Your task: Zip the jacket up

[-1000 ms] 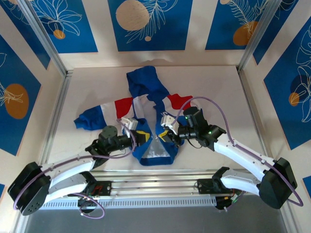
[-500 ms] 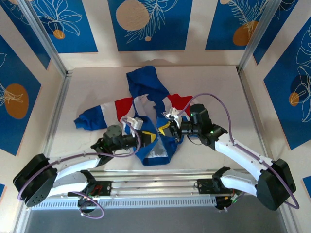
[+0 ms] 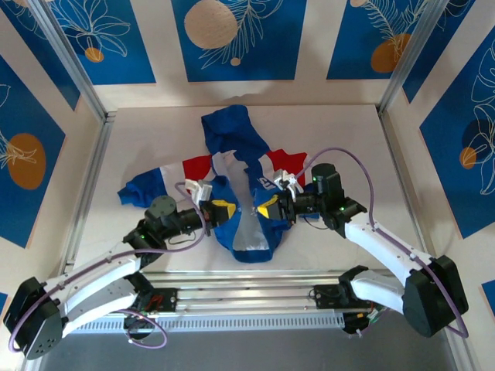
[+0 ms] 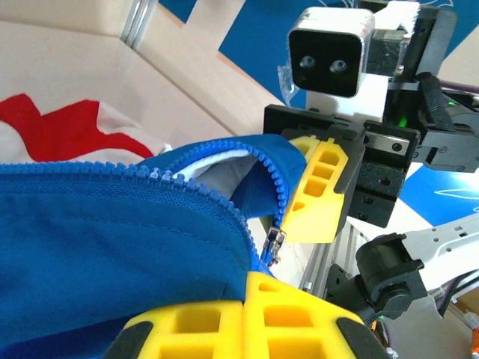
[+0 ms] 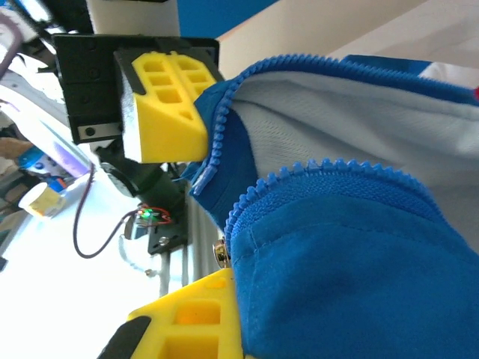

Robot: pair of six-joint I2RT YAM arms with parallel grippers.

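The blue jacket (image 3: pixel 232 135) lies on the table, hood at the far end, red and white sleeves spread, its front unzipped with grey lining (image 3: pixel 244 232) showing at the hem. My left gripper (image 3: pixel 220 210) is shut on the jacket's left front edge (image 4: pixel 112 247), across from the metal zipper slider (image 4: pixel 273 247). Facing it, my right gripper (image 3: pixel 271 207) is shut on the other front edge (image 5: pixel 359 277), whose zipper teeth (image 5: pixel 329 168) curve above the yellow finger (image 5: pixel 194 321). Each wrist view looks across at the opposite gripper's yellow fingers (image 4: pixel 322 191) (image 5: pixel 161 105).
Aluminium rails (image 3: pixel 247 297) run along the table's near edge under the arms. Metal frame posts (image 3: pixel 85 193) (image 3: pixel 402 154) bound the table left and right, with blue patterned wall panels (image 3: pixel 236 35) behind. A purple cable (image 3: pixel 348 162) loops over the right arm.
Both grippers kept their hold and shifted slightly away from the near edge. The front edges spread a little and more grey lining shows. The left arm's elbow swung leftward.
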